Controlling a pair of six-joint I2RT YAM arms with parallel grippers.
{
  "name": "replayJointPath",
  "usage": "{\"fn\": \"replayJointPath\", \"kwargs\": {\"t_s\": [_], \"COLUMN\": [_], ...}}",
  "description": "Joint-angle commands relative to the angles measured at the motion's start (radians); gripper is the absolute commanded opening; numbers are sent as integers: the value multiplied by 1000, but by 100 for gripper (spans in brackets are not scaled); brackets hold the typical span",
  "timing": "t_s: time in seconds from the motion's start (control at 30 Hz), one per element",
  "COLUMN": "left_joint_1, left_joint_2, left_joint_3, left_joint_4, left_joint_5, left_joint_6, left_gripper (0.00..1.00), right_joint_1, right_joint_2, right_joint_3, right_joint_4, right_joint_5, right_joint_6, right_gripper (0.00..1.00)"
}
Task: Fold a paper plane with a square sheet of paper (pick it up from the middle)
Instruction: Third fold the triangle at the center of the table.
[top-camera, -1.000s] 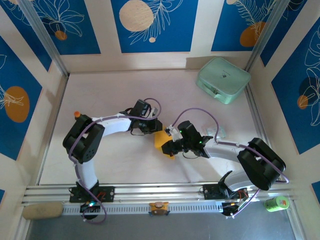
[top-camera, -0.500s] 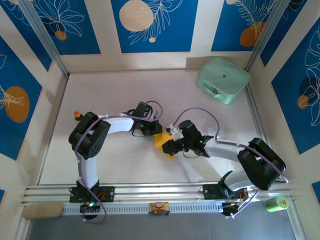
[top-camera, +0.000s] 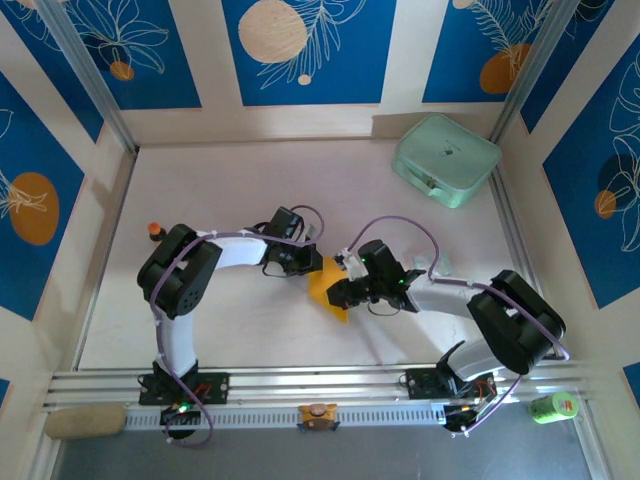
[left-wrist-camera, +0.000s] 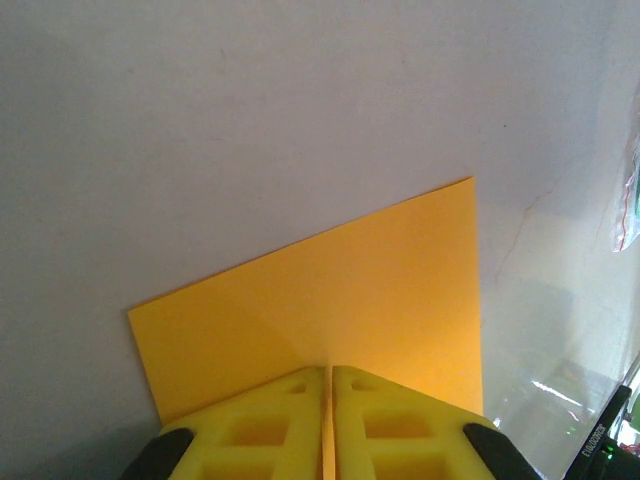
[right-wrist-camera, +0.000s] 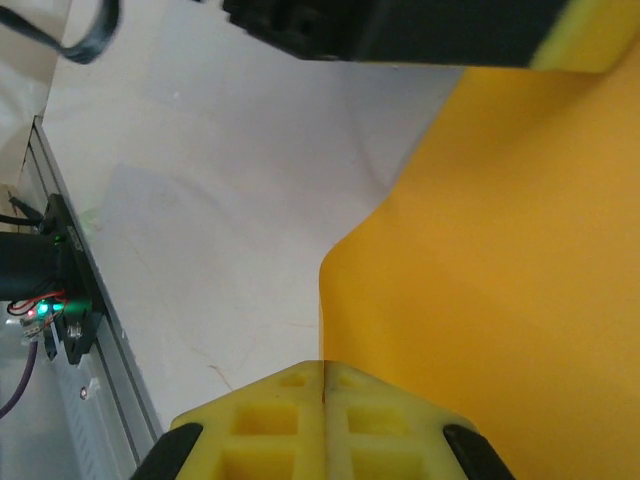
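Setting: pale table boxed in by walls w/ blue leaf-print panels; metal rail along near edge.
Bystanders: mint-green case at far right; small orange-capped bottle at left, by left arm. Neither in play.
Item: sheet, plain orange-yellow paper, mid-table, between the two grippers, well apart from the case.
Left gripper: at sheet's far-left side. Wrist cam shows its yellow pads pressed together w/ paper edge running into the seam, so it is pinched on the sheet.
Right gripper: at sheet's right side. Its own cam shows its pads flush together w/ sheet edge in the seam, so it is clamped on the sheet too.
Sheet form: from above, a narrow wedge partly covered by both wrists. Left wrist cam: flat panel w/ faint crease by the pinch. Right wrist cam: edge bows in a soft curve.
Pointing: tip aims near and a bit right, toward the rail; broad end far, by left gripper.
Long axis: far-to-near, slanting slightly right; one gripper each side of it.
Lifted or resting: can't tell.
Step (est.): two-handed fold in progress; no dart shape yet, so approx. early-to-mid.
Doing it well (est.): keep both pinches firm, move the arms together so paper isn't torn or buckled, line up edges along long axis, then press the bow flat against the table.
Risk (est.): thin paper may slip from a pinch or crease off-line.
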Motion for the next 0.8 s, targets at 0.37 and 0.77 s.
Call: {"fn": "replayJointPath", "kwargs": {"t_s": [0.37, 0.77], "left_joint_1": [12, 13], "left_joint_2": [2, -14], "left_joint_3": [-10, -10], "left_joint_4": [-29, -35], "left_joint_5": [-19, -24], "left_joint_6": [8, 7], "left_gripper": [12, 12], "right_joint_1": [-36, -51], "right_joint_2": [59, 39], "right_joint_3": [31, -18], "right_joint_4": [-25, -33], "right_joint_5": [3, 57], "right_joint_6": [32, 43], "right_gripper": [0, 0]}}
